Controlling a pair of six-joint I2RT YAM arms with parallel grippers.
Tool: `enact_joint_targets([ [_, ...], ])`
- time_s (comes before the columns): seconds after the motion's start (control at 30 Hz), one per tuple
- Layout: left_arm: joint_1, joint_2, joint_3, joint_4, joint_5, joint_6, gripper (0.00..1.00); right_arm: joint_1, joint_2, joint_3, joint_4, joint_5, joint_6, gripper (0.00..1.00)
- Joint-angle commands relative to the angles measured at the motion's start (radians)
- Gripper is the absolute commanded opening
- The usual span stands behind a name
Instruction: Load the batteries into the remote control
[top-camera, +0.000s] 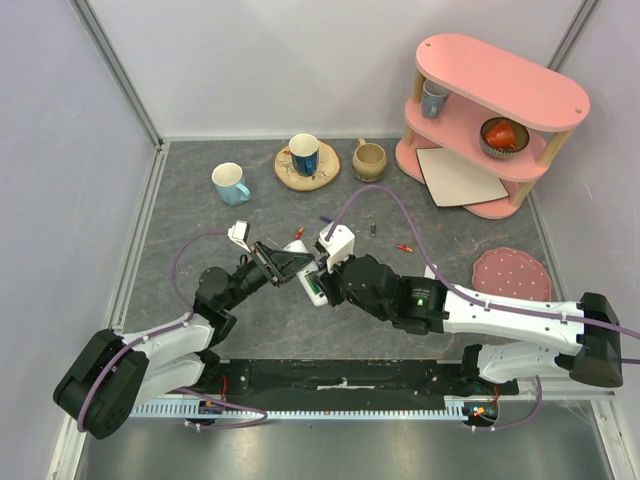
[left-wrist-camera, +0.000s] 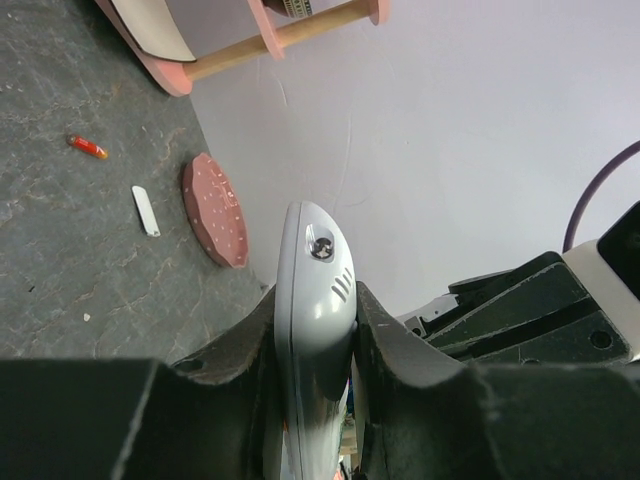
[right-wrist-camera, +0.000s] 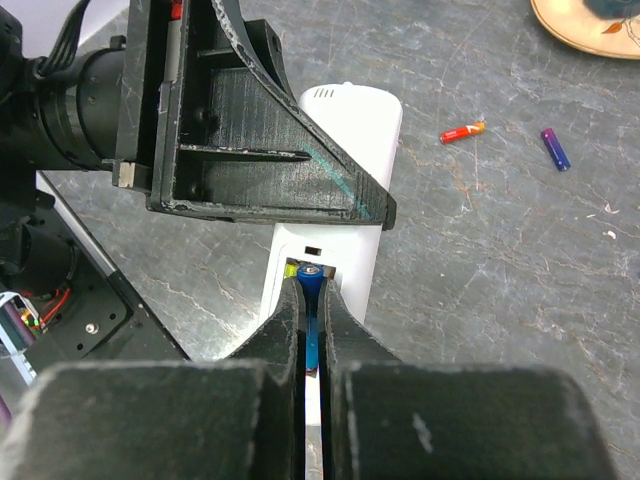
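The dark slate counter (right-wrist-camera: 480, 260) carries the scene, and both arms meet near its middle. The left fingers (left-wrist-camera: 385, 345) are clamped on the white remote control (right-wrist-camera: 355, 120), one on its back and one on its front. They hold it off the counter with its rounded end sticking out past the fingertips. The remote's back faces the right wrist camera, showing the open slot. The right fingers (right-wrist-camera: 296, 315) are pressed nearly together on a blue battery (right-wrist-camera: 311, 340). Its tip pokes out between the fingertips and sits right at the mouth of that slot. Well apart from both pairs of fingers, a red battery (right-wrist-camera: 462, 132) and a purple-blue battery (right-wrist-camera: 555, 148) lie loose on the counter, near each other but not touching.
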Motion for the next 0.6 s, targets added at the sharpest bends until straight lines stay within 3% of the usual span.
enact_joint_targets([
  [0.0, -0.002, -0.031, 0.047, 0.089, 0.006, -0.025, 0.02, 0.004, 0.047, 0.049, -0.114, -0.016, 0.005, 0.01],
  [0.23, -0.002, -0.047, 0.045, 0.083, 0.009, -0.021, 0.02, 0.002, 0.062, 0.068, -0.139, 0.011, 0.029, 0.18],
  [0.57, -0.002, -0.087, 0.041, 0.039, 0.006, -0.007, 0.02, 0.002, 0.055, 0.080, -0.152, 0.028, 0.054, 0.32],
])
